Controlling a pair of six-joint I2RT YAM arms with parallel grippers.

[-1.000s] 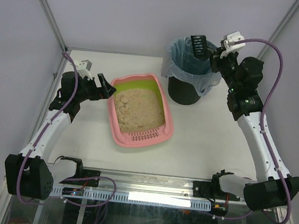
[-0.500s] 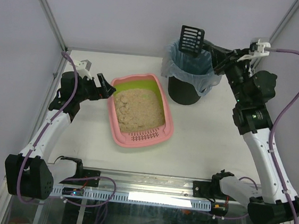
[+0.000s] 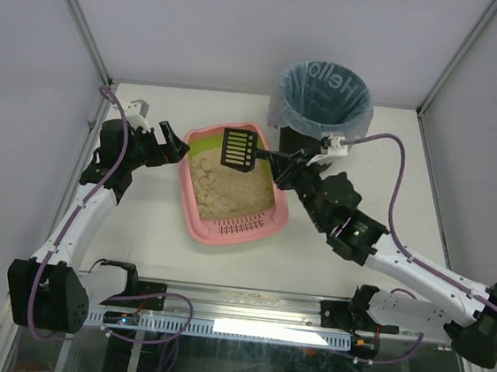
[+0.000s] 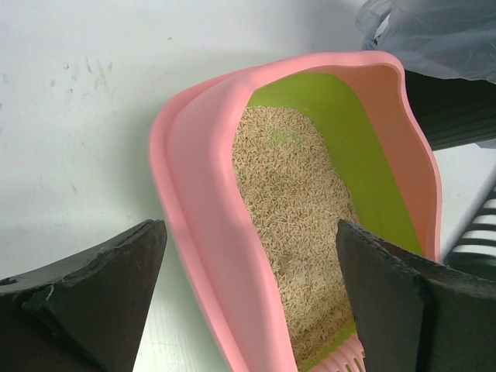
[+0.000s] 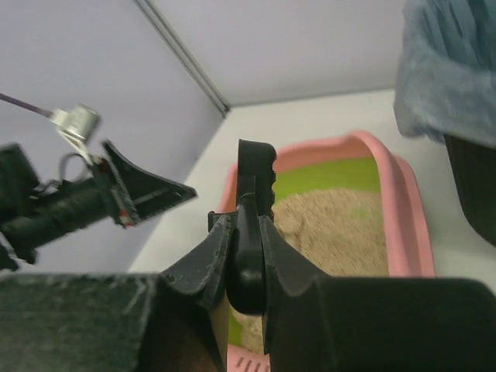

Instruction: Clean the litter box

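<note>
The litter box (image 4: 203, 203) is moulded plastic. Its pink rim is smooth with a soft sheen, and the lime-green inner wall (image 4: 364, 155) is just as slick. The litter (image 4: 294, 201) in it is beige, dry and grainy, a rough bed of tiny pellets. The scoop (image 3: 238, 149) is black plastic with a low sheen. The bin (image 3: 303, 154) is dull black, lined with a thin pale-blue plastic bag (image 3: 286, 101) that is crinkled and faintly translucent. The table (image 4: 77, 116) is white and matt, lightly scuffed. The left tool (image 3: 176, 143) has matt black fingers (image 4: 93, 287) with coarse, slightly chipped edges. The right tool (image 5: 246, 263) shows the same dull black finish.
</note>
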